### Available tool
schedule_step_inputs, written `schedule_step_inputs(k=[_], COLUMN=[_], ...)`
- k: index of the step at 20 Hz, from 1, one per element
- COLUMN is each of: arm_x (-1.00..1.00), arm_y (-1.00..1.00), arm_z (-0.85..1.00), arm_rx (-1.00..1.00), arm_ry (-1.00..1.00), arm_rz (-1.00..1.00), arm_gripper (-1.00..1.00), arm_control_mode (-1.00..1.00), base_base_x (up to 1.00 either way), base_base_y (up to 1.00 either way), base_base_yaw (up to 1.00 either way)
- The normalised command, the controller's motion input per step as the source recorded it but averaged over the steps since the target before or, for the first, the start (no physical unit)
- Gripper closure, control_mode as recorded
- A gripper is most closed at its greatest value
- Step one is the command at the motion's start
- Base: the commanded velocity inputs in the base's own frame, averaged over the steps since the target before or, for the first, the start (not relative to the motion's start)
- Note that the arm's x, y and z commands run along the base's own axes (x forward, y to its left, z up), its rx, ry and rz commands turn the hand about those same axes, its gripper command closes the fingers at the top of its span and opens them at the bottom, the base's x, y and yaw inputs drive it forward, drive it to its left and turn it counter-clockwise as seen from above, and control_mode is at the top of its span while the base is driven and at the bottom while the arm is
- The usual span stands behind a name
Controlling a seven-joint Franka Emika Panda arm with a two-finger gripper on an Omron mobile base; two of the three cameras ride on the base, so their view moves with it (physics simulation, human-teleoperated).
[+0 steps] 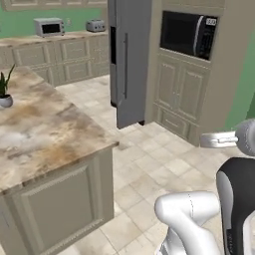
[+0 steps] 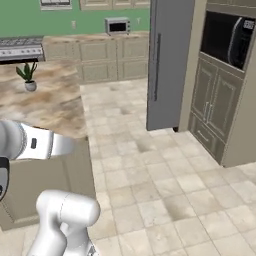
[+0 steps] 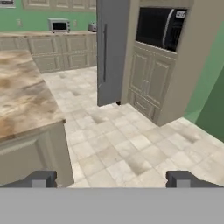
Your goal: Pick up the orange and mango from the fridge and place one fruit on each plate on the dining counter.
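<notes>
The tall grey fridge (image 3: 109, 52) stands open across the pale tiled floor (image 3: 127, 144), far ahead of the jaws and a bit to the left of the middle between them. Its long thin handle (image 3: 104, 52) runs up and down the door. In the left base view the fridge (image 1: 130, 60) shows a black panel (image 1: 113, 45) on its front side. The fruit cannot be seen, since the open door hides the inside.

In the hand view the two small dark finger tips (image 3: 41, 178) sit far apart at the bottom, so the jaws are wide and hold nothing. The gripper (image 3: 112, 179) looks out over bare floor.

The long table with the marbled beige-brown stone top (image 3: 22, 100) is to the left of the jaws, with its grey-beige cabinet base (image 3: 30, 157) just beside the left finger tip. A small green plant in a white pot (image 1: 5, 92) stands on that table. The part of the top in view has no plates on it.

Right of the fridge is a tall beige cabinet (image 3: 148, 83) with a black microwave (image 3: 159, 28) set in it. A small light panel (image 3: 180, 14) at the microwave's top corner seems to have marks, but they are too blurry to read.

On the far wall counter (image 1: 55, 37) by the green wall sit a silver microwave (image 1: 49, 27) and a silver toaster (image 1: 95, 25).
</notes>
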Motion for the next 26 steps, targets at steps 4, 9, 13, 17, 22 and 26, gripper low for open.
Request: schedule_step_inputs(k=[4,9,13,17,22,26], arm_x=[0.00,0.00,0.00,0.00,0.00,0.00], arm_y=[0.00,0.00,0.00,0.00,0.00,0.00], arm_z=[0.00,0.00,0.00,0.00,0.00,0.00], arm_rx=[0.00,0.00,0.00,0.00,0.00,0.00], arm_ry=[0.00,0.00,0.00,0.00,0.00,0.00], arm_rz=[0.00,0.00,0.00,0.00,0.00,0.00], arm_gripper=[-1.00,-1.00,-1.00,-1.00,-1.00,-1.00], arm_control_mode=[1.00,1.00,1.00,1.00,1.00,1.00], base_base_x=[0.85,0.86,0.88,0.87,0.87,0.92], base_base_y=[-0.60,-0.53,-0.51,-0.53,-0.59,-0.69], base_base_yaw=[0.43,0.47,0.49,0.48,0.45,0.36])
